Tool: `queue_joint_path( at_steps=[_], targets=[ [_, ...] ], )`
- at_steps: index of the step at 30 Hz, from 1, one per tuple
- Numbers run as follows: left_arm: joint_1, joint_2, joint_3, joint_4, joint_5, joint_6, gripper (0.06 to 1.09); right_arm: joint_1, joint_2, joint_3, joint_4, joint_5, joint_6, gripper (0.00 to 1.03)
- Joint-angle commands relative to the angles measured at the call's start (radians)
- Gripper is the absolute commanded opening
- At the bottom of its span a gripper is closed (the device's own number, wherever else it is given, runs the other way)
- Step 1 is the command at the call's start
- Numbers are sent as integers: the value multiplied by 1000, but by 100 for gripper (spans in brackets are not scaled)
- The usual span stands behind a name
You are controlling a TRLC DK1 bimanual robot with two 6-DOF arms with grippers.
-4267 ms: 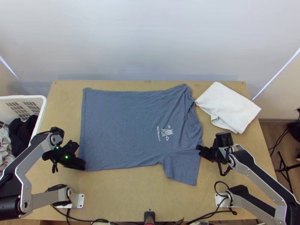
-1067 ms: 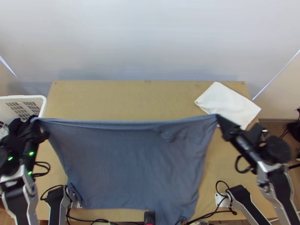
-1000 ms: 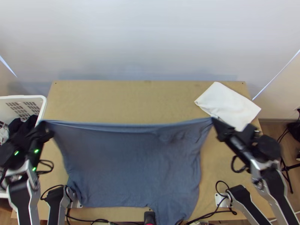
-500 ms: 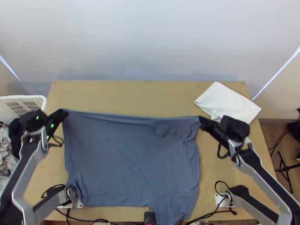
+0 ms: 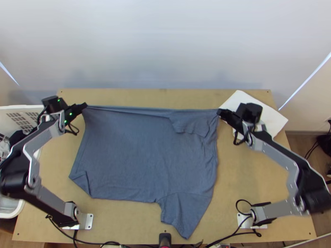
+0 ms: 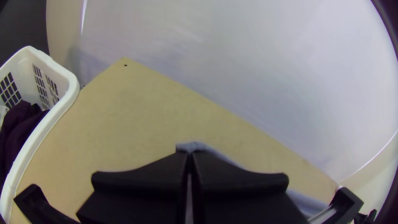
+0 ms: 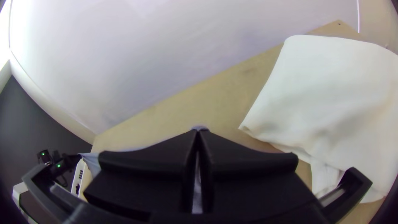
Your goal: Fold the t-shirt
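Top view: blue-grey fabric t-shirt (image 5: 145, 165) lies across the light wooden table (image 5: 256, 186), far edge stretched between grippers; eight o'clock corner turned over, sleeve at five o'clock. Left gripper (image 5: 85, 106) clamps its ten o'clock corner; right gripper (image 5: 219, 111), its two o'clock corner, beside white folded cloth (image 5: 271, 118).

Left wrist view: left gripper (image 6: 190, 154) closed on shirt fabric.

Right wrist view: right gripper (image 7: 199, 132) likewise closed on fabric.

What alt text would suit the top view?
Left end effector and right end effector grip the far edge of a blue t-shirt, mostly spread on a wooden table; a white cloth at right, a white basket at left.
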Motion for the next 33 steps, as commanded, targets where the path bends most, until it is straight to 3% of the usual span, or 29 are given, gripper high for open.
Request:
queue_joint_path(
  at_steps=[1,6,12,22,27,33],
  targets=[
    [-22,202,166,-9,-19,19,9,-14,197,154,6,4,-3,3],
    [-26,217,196,-10,-22,19,9,-12,217,195,8,6,-3,3],
    [-45,79,304,-7,-49,-24,9,-34,152,323,14,61,-2,3],
    [-78,-315,485,59,-160,-47,9,-63,-159,689,-43,96,9,3],
    [-138,-547,445,-7,-229,-13,9,-127,-400,705,-115,19,3,3],
    [-267,-828,255,-55,-281,99,9,-158,-684,616,-278,-16,-218,3]
  ],
)
